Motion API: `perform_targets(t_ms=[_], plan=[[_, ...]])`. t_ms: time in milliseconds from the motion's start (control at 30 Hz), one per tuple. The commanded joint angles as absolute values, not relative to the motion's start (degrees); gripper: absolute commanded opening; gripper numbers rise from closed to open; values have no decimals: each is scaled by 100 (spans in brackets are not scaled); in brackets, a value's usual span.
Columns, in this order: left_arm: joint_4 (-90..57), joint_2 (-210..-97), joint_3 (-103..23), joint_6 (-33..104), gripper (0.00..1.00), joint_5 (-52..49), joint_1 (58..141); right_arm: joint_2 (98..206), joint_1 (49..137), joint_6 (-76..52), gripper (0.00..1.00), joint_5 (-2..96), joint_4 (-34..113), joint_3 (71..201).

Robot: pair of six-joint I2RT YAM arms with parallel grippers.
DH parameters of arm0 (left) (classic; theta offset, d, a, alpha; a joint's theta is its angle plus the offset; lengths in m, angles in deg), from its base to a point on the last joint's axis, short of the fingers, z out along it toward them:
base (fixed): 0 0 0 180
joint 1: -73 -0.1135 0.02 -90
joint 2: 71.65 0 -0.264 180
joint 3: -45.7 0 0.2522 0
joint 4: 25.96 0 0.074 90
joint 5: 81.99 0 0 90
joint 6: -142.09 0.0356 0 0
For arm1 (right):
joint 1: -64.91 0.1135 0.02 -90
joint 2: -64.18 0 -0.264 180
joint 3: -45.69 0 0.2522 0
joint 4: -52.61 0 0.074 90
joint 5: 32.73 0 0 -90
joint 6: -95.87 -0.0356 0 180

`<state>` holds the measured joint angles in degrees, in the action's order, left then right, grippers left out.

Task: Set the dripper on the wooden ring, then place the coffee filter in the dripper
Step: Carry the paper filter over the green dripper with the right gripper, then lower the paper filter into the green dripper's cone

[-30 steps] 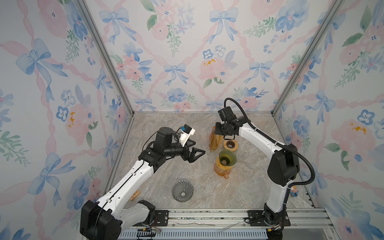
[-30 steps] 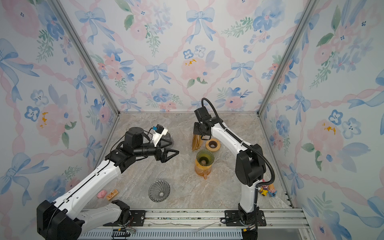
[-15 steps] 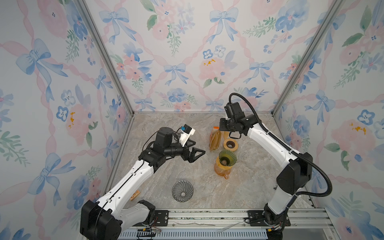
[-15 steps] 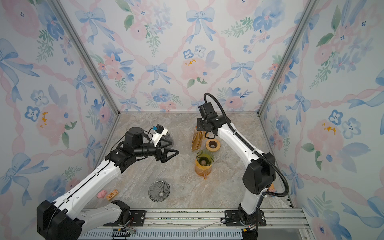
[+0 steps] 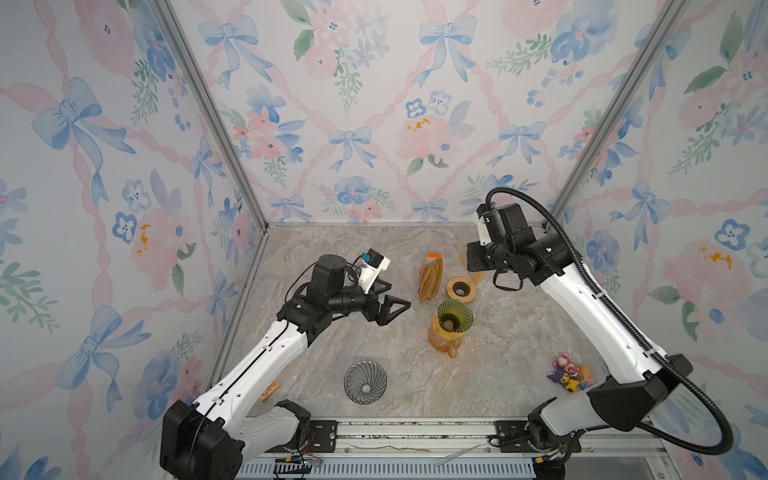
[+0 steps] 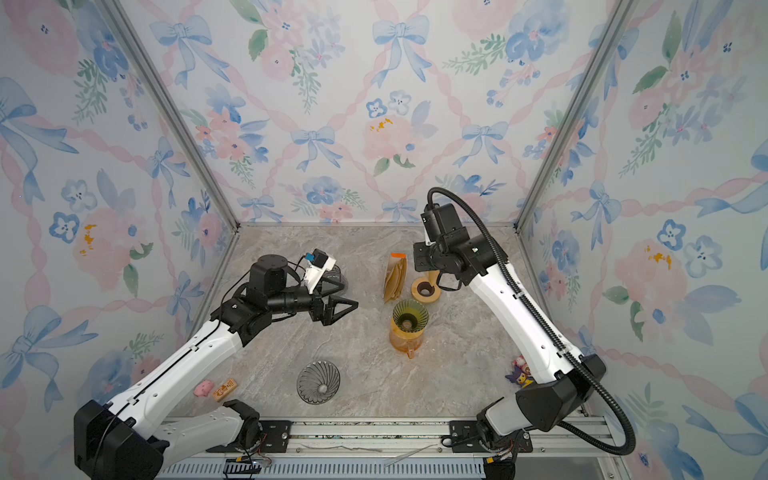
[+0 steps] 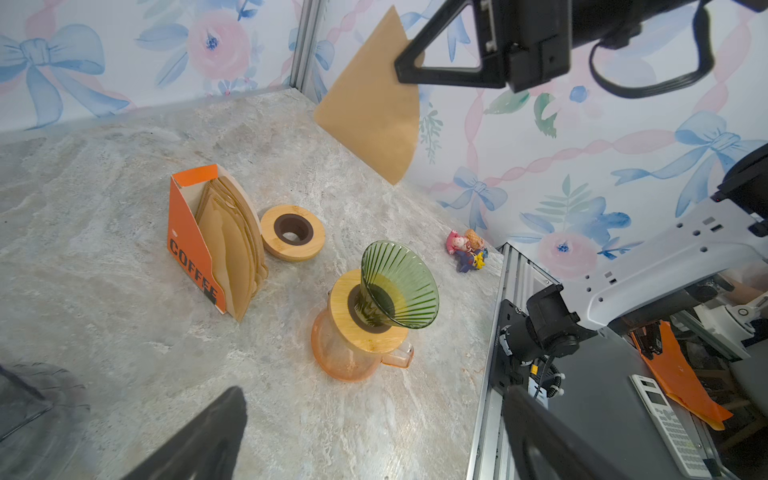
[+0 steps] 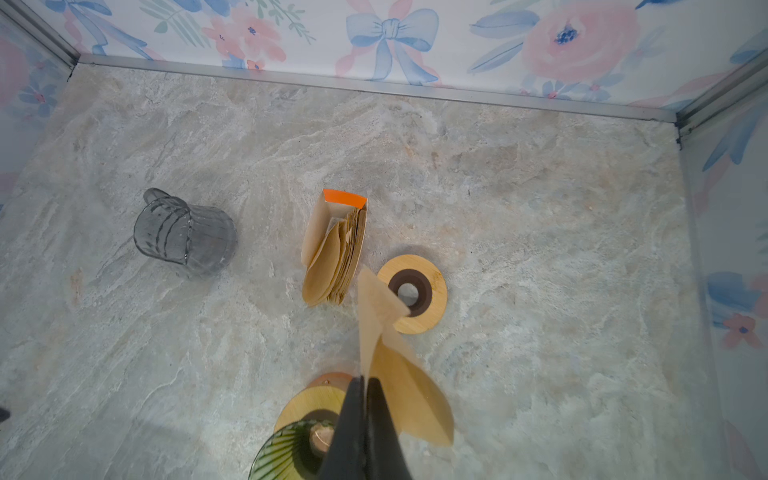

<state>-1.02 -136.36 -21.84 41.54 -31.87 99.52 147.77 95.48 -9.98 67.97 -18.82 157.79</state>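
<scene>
My right gripper (image 8: 365, 384) is shut on the edge of one brown paper coffee filter (image 8: 399, 374). It holds the filter in the air near the back right, above the table; the left wrist view shows the filter (image 7: 374, 112) hanging from the right fingers (image 7: 409, 68). The green ribbed glass dripper (image 5: 455, 316) (image 6: 409, 318) stands on a wooden collar on an orange carafe, nearer the front than the held filter. My left gripper (image 5: 399, 296) (image 6: 351, 296) is open and empty, left of the dripper and pointing toward it.
An orange holder of filters (image 5: 430, 278) and a loose wooden ring (image 5: 460, 288) stand just behind the dripper. A grey ribbed cone (image 5: 365, 382) lies at the front. A grey glass jug (image 8: 185, 239) sits at the left. Small toys (image 5: 569, 374) lie at the right.
The right arm has drawn one filter out of the orange holder and carried it up and to the right. The left arm has not moved.
</scene>
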Motion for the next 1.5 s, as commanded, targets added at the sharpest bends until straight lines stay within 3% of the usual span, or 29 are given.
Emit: perform_targets(t_ms=[0,300,1033,1167,1300,1367,1467], plan=[[-225,-13590,-2126,4130,98,-3232,9914,14428,9669,-811,3,6644,-2786,15698],[-223,-13583,-2124,4119,98,-3258,9910,14054,10126,-792,4,6012,-3251,15252],[-219,-13576,-2123,4119,98,-3284,9929,15246,10619,-744,5,5993,-3463,15415],[-223,-13580,-2123,4117,98,-3279,9928,15380,10620,-748,9,5958,-3402,15472],[-224,-13581,-2123,4121,98,-3277,9931,15452,10620,-744,19,5851,-3300,15505],[-219,-13581,-2118,4119,98,-3284,9930,15445,10621,-733,28,5833,-3254,15511],[-220,-13589,-2119,4119,98,-3282,9932,15374,10615,-725,29,5747,-3197,15502]])
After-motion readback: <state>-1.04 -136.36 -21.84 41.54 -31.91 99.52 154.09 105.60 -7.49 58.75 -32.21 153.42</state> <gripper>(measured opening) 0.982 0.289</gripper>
